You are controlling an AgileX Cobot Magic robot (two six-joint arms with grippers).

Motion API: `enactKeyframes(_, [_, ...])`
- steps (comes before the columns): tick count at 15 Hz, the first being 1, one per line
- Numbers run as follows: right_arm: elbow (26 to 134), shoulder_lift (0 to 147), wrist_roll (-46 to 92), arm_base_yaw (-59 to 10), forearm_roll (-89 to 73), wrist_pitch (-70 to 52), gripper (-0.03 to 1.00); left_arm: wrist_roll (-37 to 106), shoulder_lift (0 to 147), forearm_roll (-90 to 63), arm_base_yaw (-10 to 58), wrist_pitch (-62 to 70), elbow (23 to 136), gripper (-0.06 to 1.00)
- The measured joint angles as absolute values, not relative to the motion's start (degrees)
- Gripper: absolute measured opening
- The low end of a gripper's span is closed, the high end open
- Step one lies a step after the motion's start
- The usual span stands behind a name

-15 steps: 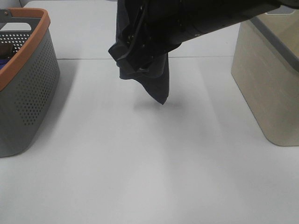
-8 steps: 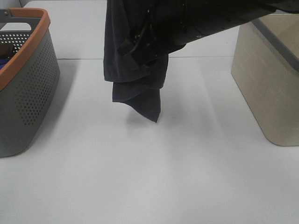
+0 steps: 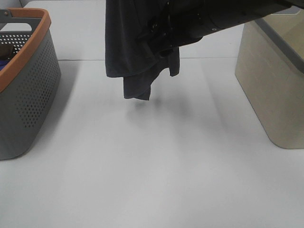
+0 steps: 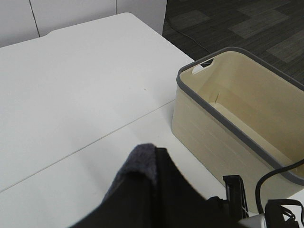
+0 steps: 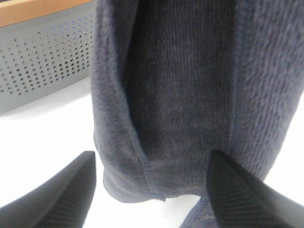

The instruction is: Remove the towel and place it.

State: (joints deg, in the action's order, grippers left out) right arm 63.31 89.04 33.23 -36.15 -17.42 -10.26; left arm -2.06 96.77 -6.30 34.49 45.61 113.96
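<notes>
**Towel rising over the table, between basket and bin**

Climbing from where it hung half a second earlier, the lower hem of the dark navy terry-cloth towel (image 3: 126, 47) is now dangling higher above the white tabletop (image 3: 142, 180). The black right arm is drawing back toward the right.

At left, the grey perforated plastic basket with an orange rim (image 3: 33, 90) is standing at the table's edge, well apart from the cloth. At centre, the towel is hanging in loose folds and touching nothing below it, its top running out of the overhead view. The left gripper, closed tight, is apparently pinching the cloth from above. Its wrist view is showing a bunched fold close under the camera, though the fingers themselves are hidden. That pinch is likely helping to hold the fabric in the air.

The right gripper (image 5: 152, 161) is standing with its ribbed black fingers (image 5: 61, 190) spread wide. The towel is running between them, and they are probably holding it. At right, the beige rectangular bin with a grey rim (image 3: 270, 95) is sitting open, the probable place for the towel.
</notes>
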Motion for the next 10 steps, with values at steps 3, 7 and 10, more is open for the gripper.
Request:
enactKeyframes(3, [63.3,89.0,33.1,-36.2,-17.4,-9.0,0.64,-2.1,96.8,-6.0,34.5,45.6,114.0,0.0])
enactKeyframes(7, [63.1,90.4,33.1,-36.2,-17.4,-8.9,0.64,-2.1,96.5,-5.7,34.5,45.6,114.0,0.0])
enactKeyframes(10, [62.4,90.4,33.0,-36.2,-17.4,-7.1,0.63,-2.1,95.7,-4.9,34.5,45.6,114.0,0.0])
